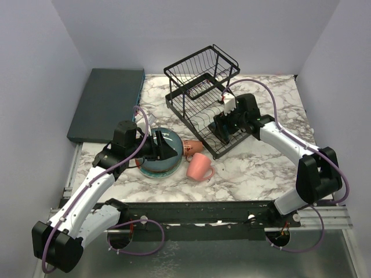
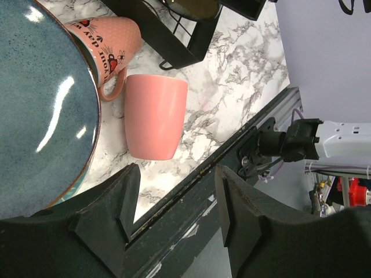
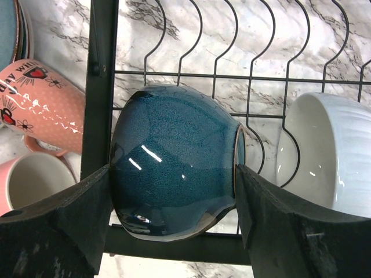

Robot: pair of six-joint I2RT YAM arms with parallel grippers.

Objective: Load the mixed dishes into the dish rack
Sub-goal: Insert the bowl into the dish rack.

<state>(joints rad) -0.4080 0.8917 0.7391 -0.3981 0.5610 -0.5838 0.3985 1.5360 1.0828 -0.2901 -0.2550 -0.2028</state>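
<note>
The black wire dish rack (image 1: 200,75) stands at the back centre of the table. My right gripper (image 1: 223,128) is at its lower tier, shut on a dark blue bowl (image 3: 174,150) that stands on edge among the slots, a finger against each side. A white bowl (image 3: 330,156) stands in the slots beside it. My left gripper (image 1: 168,149) is open and empty over a dark teal plate (image 2: 40,110) that tops a stack. A patterned pink mug (image 2: 104,46) and a plain pink mug (image 2: 155,116) lie on their sides between the plates and the rack.
A dark teal flat slab (image 1: 107,101) lies at the back left. A black rail (image 1: 203,211) runs along the table's near edge. The rack's black frame bar (image 3: 99,87) stands between the dark bowl and the mugs.
</note>
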